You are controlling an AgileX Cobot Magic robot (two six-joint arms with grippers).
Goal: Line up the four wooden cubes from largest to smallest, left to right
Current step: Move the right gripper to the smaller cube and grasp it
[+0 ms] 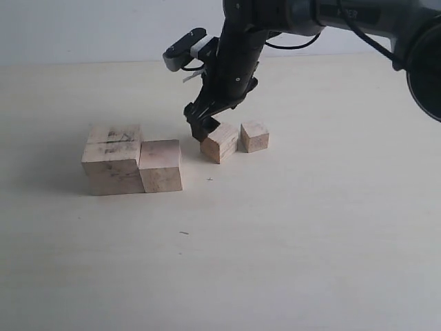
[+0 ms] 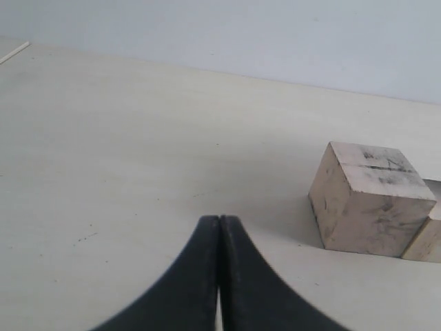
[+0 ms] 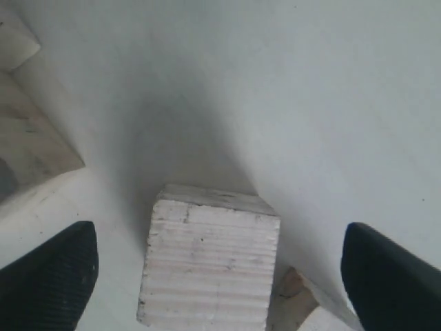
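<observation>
My right hand (image 1: 204,129) was released, fingers (image 3: 48,276) spread wide, hanging low over the third cube (image 1: 220,143). In the right wrist view that cube sat between the two fingers, with a gap on both sides and neither pad touching it.

The smallest cube (image 1: 254,136) sat just beside the third cube, on the side away from the big pair. The gap between them was narrow; I saw no contact. It crowded one finger, so there was little room on that side of the hand.

On the hand's other side the second cube (image 1: 160,165) was near, with an open strip of desk (image 1: 289,241) between it and the third cube. The largest cube (image 1: 114,158), with dark marks and a groove on top, lay beyond the second cube, faces touching. The third cube was turned at an angle to those two.

The right arm (image 1: 331,17) came down from above and behind the hand and hid the desk behind the third cube. In front of the hand the desk was open and wide, and likewise past the smallest cube. No desk edge was near the hand; the far edge met the wall (image 1: 83,27) behind the arm.

My left hand (image 2: 219,276) was clenched, fingertips pressed together, well above the desk. The largest cube stood ahead of it and off to one side, well apart, with open desk between.
</observation>
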